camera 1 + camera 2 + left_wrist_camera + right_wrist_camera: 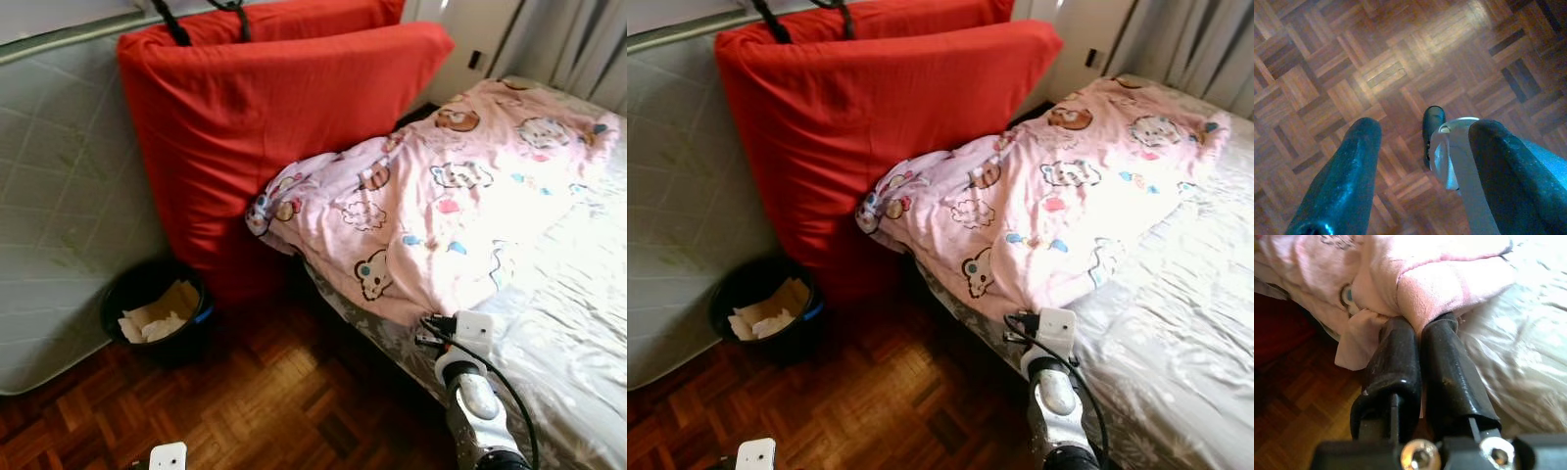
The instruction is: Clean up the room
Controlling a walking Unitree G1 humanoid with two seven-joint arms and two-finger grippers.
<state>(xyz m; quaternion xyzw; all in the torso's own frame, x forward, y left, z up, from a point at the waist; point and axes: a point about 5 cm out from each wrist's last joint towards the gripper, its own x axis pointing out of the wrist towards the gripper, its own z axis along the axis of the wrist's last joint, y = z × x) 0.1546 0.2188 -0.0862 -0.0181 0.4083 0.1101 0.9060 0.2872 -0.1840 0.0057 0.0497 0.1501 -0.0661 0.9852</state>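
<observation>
Pink cartoon-print blanket (441, 196) rumpled on bed (578, 323); right hand (1422, 325) pinching its edge; left hand (1420, 147) spread.

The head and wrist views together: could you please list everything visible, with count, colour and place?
Blanket: one, pink with cartoon animals, on the bed, its near edge pinched by the right gripper.
Bed sheet: one, pale grey, on the bed at right.
Cushions: two, red, upright between the mattress and the bed.
Mattress: one, grey quilted, standing at left.
Bin: one, black, holding pale paper, on the floor by the cushions.
Floor: brown parquet.
Curtain: grey, far right.
Right gripper: shut on the blanket's edge.
Left gripper: open, above the floor.
</observation>
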